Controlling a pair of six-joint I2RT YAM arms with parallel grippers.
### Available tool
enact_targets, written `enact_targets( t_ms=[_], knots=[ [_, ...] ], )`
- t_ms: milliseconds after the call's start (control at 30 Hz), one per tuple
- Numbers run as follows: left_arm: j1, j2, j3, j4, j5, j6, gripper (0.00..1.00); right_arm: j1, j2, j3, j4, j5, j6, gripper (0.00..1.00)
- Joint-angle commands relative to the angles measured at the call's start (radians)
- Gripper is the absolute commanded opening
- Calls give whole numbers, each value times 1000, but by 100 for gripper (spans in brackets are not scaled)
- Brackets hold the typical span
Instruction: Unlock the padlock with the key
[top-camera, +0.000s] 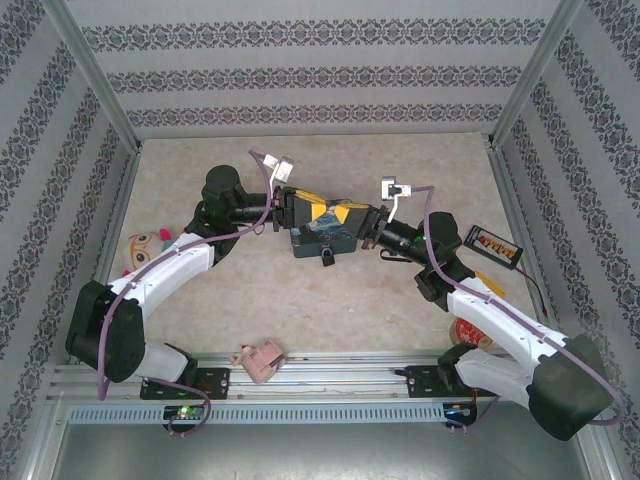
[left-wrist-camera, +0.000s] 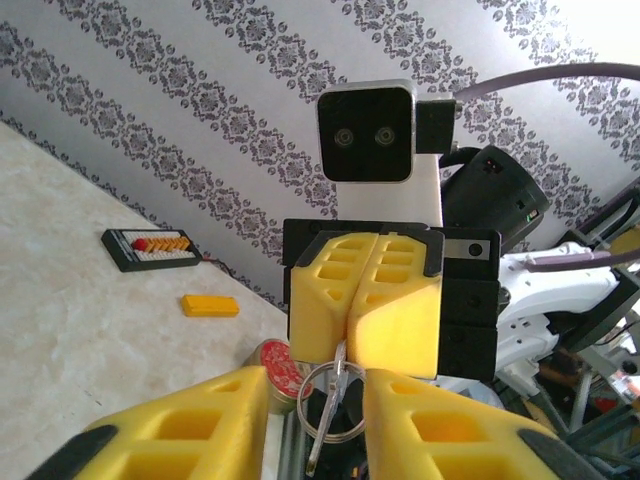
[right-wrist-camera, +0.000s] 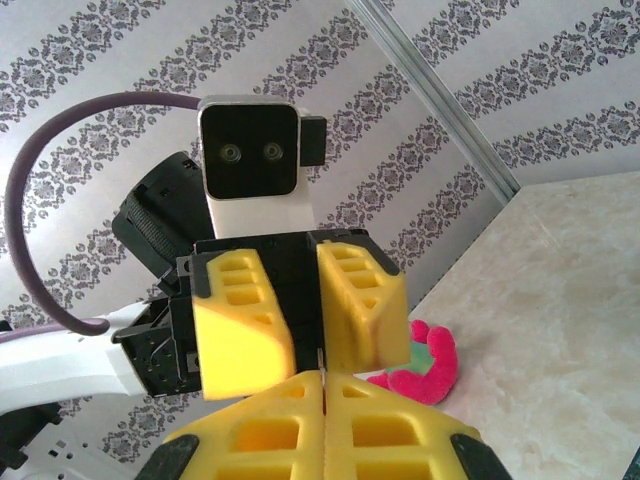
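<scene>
At the far left of the surface (top-camera: 400, 300) lies a stuffed toy (top-camera: 145, 245). Toward the middle, the left gripper (left-wrist-camera: 318, 380) stands open, its yellow fingers (left-wrist-camera: 200, 430) spread to either side of a key (left-wrist-camera: 327, 405) on a ring (left-wrist-camera: 335, 438). Facing it from the right, the right gripper (right-wrist-camera: 323, 385) is closed on that key. Beneath them sits a blue painted tin (top-camera: 322, 238); the padlock (top-camera: 327, 258) hangs on the tin's near edge, clear of both grippers.

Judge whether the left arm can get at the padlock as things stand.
Probably yes: the open left gripper hovers high above the padlock, uncovered on the front of the tin; neither gripper crowds it.
</scene>
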Motion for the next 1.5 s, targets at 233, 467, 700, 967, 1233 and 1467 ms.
enact_targets(
  t_ms=[233,467,700,967,1233,1467],
  knots=[
    [-2,-6,12,-10,36,34,2,12,0,34,49,2,-7,0],
    [0,-47,75,-262,40,226,0,0,-20,37,-55,11,-18,10],
    [-58,-64,423,-1252,-217,916,0,-23,-129,27,-261,40,-82,47],
    [-156,54,670,-1603,-379,1083,0,-28,-247,3,-357,98,-124,51],
    [-180,90,757,-1622,-333,1085,0,2,-290,-7,-339,-3,-167,45],
    [-180,86,776,-1636,-297,1093,0,70,-195,49,-339,-37,-210,45]
  ],
)
